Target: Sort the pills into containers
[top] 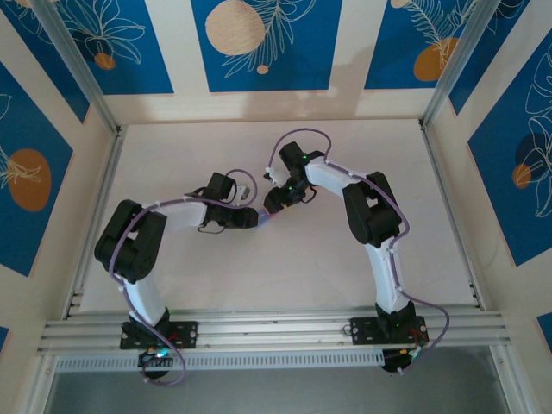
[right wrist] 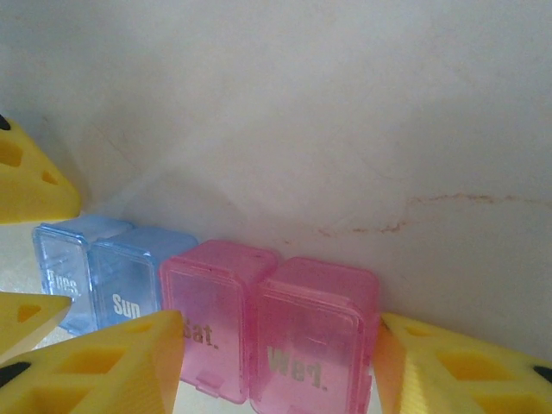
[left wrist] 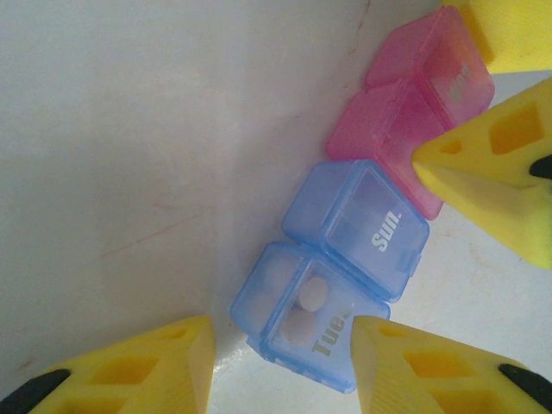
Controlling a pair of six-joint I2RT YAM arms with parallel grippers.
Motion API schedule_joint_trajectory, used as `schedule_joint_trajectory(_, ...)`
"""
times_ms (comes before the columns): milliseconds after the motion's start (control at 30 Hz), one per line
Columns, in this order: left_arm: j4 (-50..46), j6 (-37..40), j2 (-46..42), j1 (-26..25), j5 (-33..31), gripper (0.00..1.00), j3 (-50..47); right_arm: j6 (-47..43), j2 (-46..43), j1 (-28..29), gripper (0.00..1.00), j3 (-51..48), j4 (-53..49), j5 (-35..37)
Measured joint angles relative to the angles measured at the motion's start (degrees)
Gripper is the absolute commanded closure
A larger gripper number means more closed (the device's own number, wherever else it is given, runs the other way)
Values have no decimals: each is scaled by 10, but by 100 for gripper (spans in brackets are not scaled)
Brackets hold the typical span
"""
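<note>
The containers (left wrist: 362, 216) lie as one strip on the white table: a blue box marked Tue, a blue Sun box, then pink boxes (right wrist: 259, 328) marked Sat and Wed. Two pale round pills (left wrist: 309, 297) lie inside the closed Tue box. My left gripper (left wrist: 280, 345) straddles that Tue box with its yellow fingers close on both sides, the right one touching it. My right gripper (right wrist: 278, 336) is shut across the two pink boxes, and its yellow fingers (left wrist: 492, 164) show beside the pink end. In the top view the left gripper (top: 254, 217) and the right gripper (top: 274, 200) meet at mid-table.
The white table (top: 345, 285) has open room on all sides of the arms. Blue-patterned walls stand at the back and sides, and an aluminium rail (top: 276, 328) runs along the near edge. Faint brown scuffs (right wrist: 431, 207) mark the surface.
</note>
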Motion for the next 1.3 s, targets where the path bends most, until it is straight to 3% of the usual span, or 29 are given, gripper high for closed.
schedule_joint_trajectory(467,-56,0,-7,0,-73,47,58,47,-22,-6,36,-32,24,19)
schedule_joint_trajectory(733,-52,-2,-96,0,-105,46,47,122,-71,-28,32,-85,66,49)
schedule_joint_trajectory(1000,-36,-2,-196,0,-137,44,-9,157,-176,-31,32,-146,113,60)
schedule_joint_trajectory(1300,16,17,-402,0,-186,35,-131,149,-381,4,32,-296,170,79)
